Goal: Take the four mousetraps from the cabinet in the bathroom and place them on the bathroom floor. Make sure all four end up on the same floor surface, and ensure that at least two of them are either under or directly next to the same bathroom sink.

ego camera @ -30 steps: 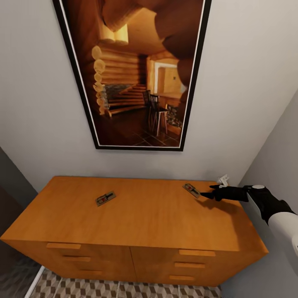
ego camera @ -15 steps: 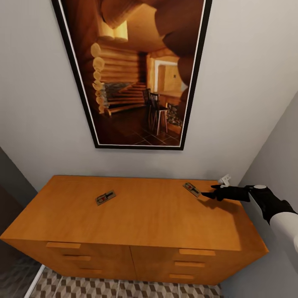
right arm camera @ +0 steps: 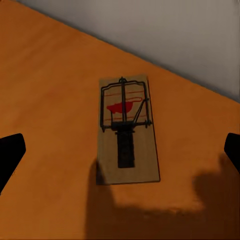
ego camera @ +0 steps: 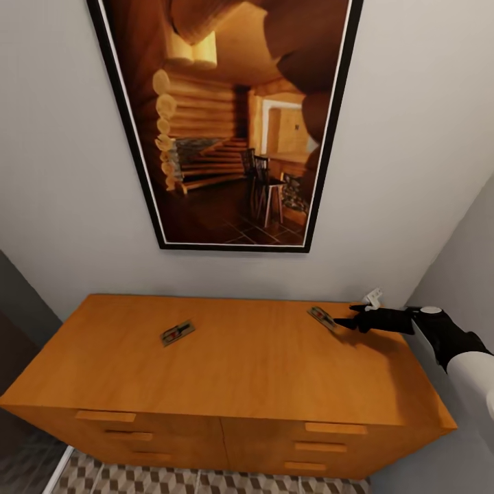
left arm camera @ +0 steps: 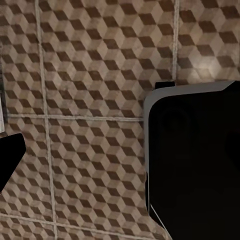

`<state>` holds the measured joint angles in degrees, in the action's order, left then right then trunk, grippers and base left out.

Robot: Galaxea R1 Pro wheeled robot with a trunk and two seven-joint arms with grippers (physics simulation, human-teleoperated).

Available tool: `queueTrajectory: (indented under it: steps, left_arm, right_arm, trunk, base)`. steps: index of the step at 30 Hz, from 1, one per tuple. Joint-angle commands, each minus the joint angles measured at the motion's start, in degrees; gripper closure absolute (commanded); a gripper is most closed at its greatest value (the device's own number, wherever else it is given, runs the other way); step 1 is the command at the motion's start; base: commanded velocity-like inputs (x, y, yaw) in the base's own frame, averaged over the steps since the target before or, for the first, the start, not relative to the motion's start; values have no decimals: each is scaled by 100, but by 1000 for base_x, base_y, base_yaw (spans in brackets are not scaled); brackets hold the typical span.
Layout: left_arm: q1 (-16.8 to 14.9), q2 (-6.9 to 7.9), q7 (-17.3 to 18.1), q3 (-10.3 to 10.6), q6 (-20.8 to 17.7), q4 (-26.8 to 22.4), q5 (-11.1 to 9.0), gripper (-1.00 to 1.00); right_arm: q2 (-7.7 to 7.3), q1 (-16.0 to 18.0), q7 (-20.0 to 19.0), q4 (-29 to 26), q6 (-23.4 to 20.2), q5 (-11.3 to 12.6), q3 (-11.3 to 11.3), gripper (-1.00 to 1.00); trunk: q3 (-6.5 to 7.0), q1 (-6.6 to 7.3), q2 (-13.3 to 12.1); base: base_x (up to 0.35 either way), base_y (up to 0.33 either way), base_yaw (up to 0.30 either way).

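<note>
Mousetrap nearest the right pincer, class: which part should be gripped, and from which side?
Probably the bare wooden end of the mousetrap, the one nearest the right pincer. It lies flat on the cabinet with its length pointing at the open pincer. Come in low from that end, straddling the long edges, clear of the wire bar over the red mark.

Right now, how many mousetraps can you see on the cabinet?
2. One mousetrap lies left of middle on the cabinet top; the other lies near the right back corner, just ahead of the right claw. Others may be hidden.

A home room: wooden cabinet [ego camera: 226,363] against a wall, framed picture [ego camera: 226,123] above, patterned tile floor [left arm camera: 90,75].
</note>
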<state>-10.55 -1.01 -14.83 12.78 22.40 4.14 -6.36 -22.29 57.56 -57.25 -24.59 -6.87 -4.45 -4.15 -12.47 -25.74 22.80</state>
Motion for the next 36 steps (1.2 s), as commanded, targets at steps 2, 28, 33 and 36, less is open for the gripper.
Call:
queueTrajectory:
  steps: [2,28,33,36]
  left_arm:
    - [-7,-5,-3,50,43,25,-58,-100]
    - [18,-5,-3,50,45,25,-58,-100]
    - [18,-5,-3,50,45,25,-58,-100]
    - [18,-5,-3,54,45,25,-58,-100]
  right_arm:
    - [-4,3,-14,-10,-49,6,-15,-100]
    - [10,5,-14,-3,-43,6,-24,-100]
    - [20,4,-13,-2,-43,6,-24,-100]
    - [21,5,-12,-2,-43,6,-24,-100]
  trunk:
    - [-11,-5,11]
    - [-11,-5,11]
    - [-21,-5,11]
    - [-33,-5,11]
  base:
    - [100,66,0]
    - [12,8,0]
    - [0,0,0]
    - [0,0,0]
